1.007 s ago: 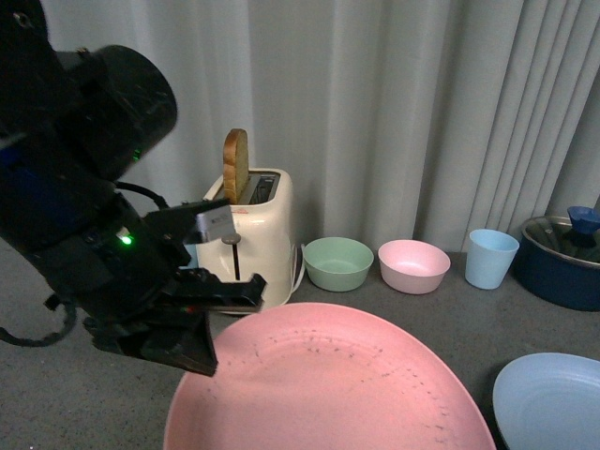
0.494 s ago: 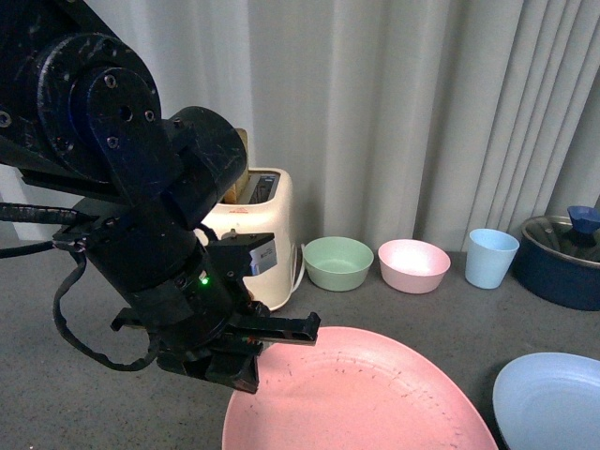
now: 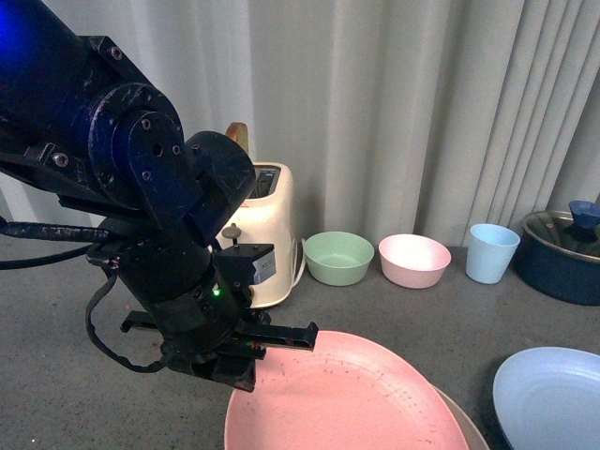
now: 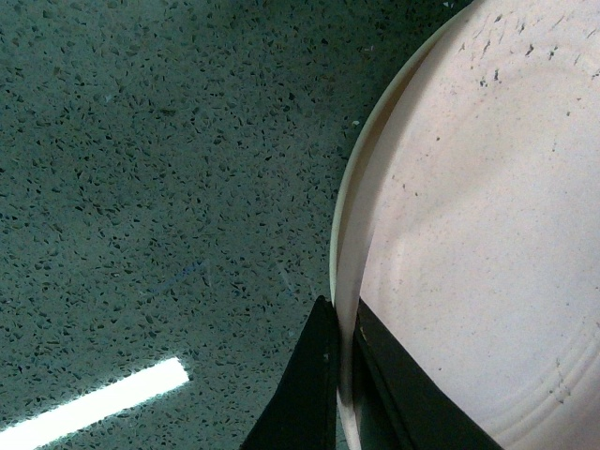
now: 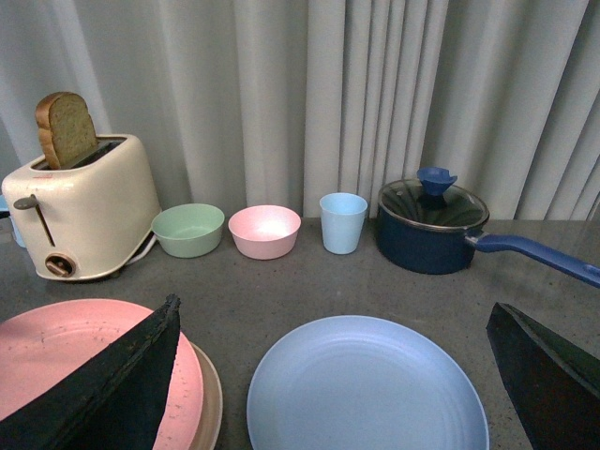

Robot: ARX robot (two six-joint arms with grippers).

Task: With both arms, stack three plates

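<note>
- Our left gripper [image 3: 251, 361] was closed tight on the rim of the pink plate [image 3: 347, 398]. In the left wrist view, one finger sat under the rim and one on top.
- The pink plate was at the near side of the table [image 3: 56, 375], in front of the toaster [image 3: 267, 234]. It was right over the cream plate [image 5: 212, 394].
- Only a thin edge of the cream plate showed past the pink one. We could not tell if the pink plate was all the way down on it.
- So we judged the first stacking step was almost done. What was left of it was to let go of the rim.
- The blue plate [image 5: 366, 389] lay alone on the table, just beside the other two, toward the right edge.
- Our right gripper [image 5: 333, 307] was open wide above the blue plate and held nothing.
- We think the blue plate had yet to go on top. Then all three would make one pile.
</note>
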